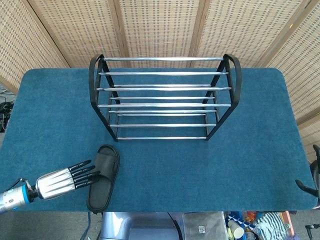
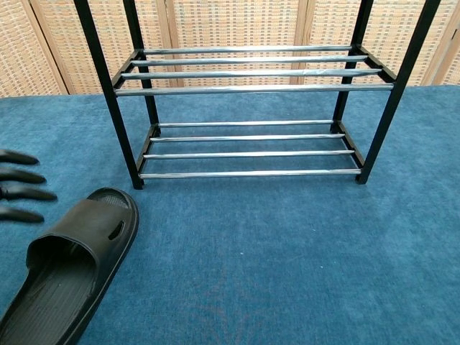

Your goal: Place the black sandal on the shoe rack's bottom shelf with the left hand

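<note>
The black sandal (image 1: pixel 103 177) is lying flat on the blue surface (image 1: pixel 250 165) near its front edge, toe end pointing toward the shoe rack (image 1: pixel 162 97), w/ the rack's left front leg just beyond the toe. Nothing is being carried yet: the reach-to-grasp step is judged to be in hand.

The left hand (image 1: pixel 67 179) is being held just beside the sandal's left side, fingers spread apart & empty, fingertips (image 2: pixel 29 193) pointing across at the strap; contact can't be confirmed in either view. In the chest view only the fingertips are being shown, at the left edge.

Next move is judged to call for the fingers being closed around the strap or sole edge, then a lift & a low, level feed onto the bottom shelf (image 2: pixel 248 154), approx. under the upper bars.

The right hand (image 1: pixel 312 182) is being kept at the far right edge, well apart; it's open & empty.
</note>
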